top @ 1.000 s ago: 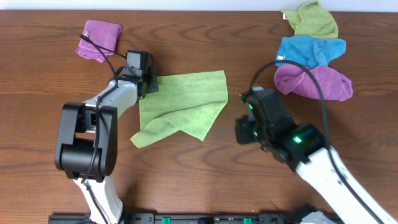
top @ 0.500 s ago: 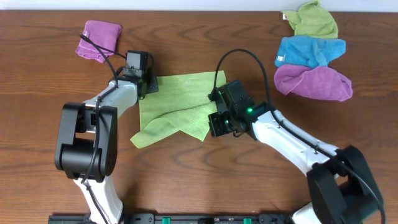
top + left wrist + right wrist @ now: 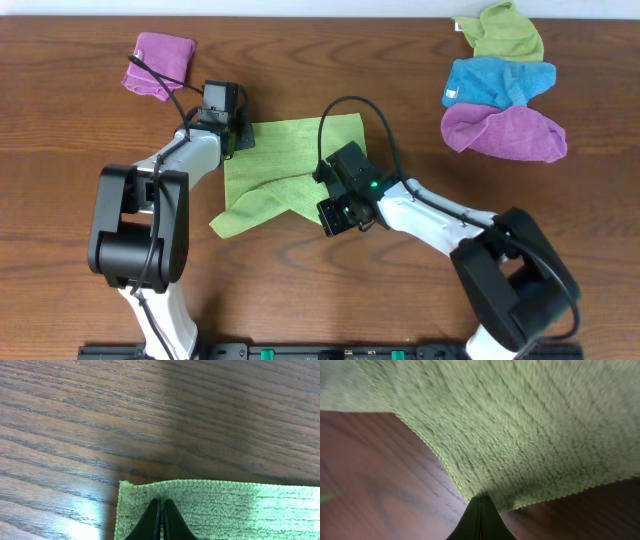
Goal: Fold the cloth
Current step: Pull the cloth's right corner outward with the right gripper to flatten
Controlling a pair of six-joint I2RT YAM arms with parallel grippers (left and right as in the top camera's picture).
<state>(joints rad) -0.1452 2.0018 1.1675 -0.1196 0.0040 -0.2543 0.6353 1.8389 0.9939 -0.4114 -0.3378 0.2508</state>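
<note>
The right pincer point(image 3: 333, 212) has swung in and now pinches shut on the lower corner of the green cloth point(image 3: 290, 165), which lies in the middle of the desk point(image 3: 80, 120). The left pincer point(image 3: 232, 140) is clamped shut on its top-left corner. A fold looks ready to be opened out.

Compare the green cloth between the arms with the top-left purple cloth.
The green cloth lies spread, one flap folded over; the purple cloth is a compact bundle. Green looks bigger than purple. The left gripper and right gripper pinch green; purple lies untouched. Both are plain cloths.
</note>
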